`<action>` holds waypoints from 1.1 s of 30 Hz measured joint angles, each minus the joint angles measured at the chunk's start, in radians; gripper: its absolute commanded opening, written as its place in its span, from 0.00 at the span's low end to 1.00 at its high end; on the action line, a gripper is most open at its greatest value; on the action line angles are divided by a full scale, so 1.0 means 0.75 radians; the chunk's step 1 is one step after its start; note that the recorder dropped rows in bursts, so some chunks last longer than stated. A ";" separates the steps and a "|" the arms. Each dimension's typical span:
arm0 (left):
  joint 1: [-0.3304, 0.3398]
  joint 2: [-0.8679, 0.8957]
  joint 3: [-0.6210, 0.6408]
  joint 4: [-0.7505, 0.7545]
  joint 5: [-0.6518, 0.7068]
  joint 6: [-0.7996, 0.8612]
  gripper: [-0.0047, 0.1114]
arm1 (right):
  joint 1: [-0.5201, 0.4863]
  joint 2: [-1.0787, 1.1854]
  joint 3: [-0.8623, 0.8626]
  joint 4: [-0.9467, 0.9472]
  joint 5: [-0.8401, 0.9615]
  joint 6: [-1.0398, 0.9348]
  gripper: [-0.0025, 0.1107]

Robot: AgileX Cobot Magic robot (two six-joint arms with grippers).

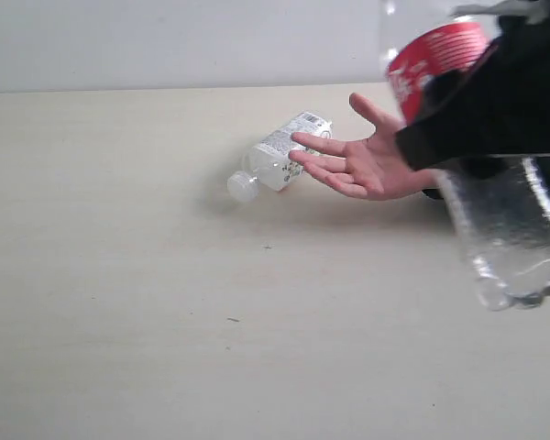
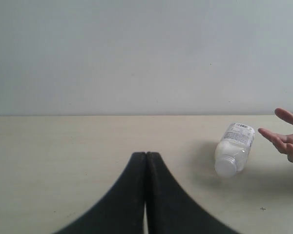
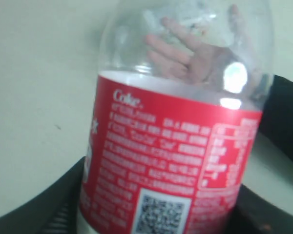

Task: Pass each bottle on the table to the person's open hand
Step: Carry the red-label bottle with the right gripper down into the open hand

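Right gripper (image 1: pixel 477 105): gripping the big clear plastic bottle with red label (image 1: pixel 504 229) mid-body, holding it tilted above the pale beige table (image 1: pixel 165 321) for handover.
Left gripper (image 2: pixel 145 190): resting closed, empty.
Bare open hand (image 1: pixel 371 165): waiting palm-up at the bottle's nine o'clock.
Small white-capped clear bottle (image 1: pixel 280 158): lying sideways at the fingertips' nine o'clock.
Hidden: frame cutting off the held bottle's cap; no third bottle showing.

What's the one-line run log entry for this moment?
right gripper: holds clear red-label bottle aloft | left gripper: shut, empty | hand: open, empty | small white-capped bottle: lying on table beside hand
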 measured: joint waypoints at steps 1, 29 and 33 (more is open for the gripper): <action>0.000 0.000 0.000 0.000 0.000 0.000 0.04 | -0.035 -0.032 0.006 -0.013 0.029 0.000 0.02; 0.000 0.000 0.000 0.000 0.000 0.000 0.04 | -0.729 0.846 -0.210 0.690 -0.331 -0.854 0.02; 0.000 0.000 0.000 0.000 0.000 0.000 0.04 | -0.729 0.936 -0.329 0.713 -0.310 -0.857 0.02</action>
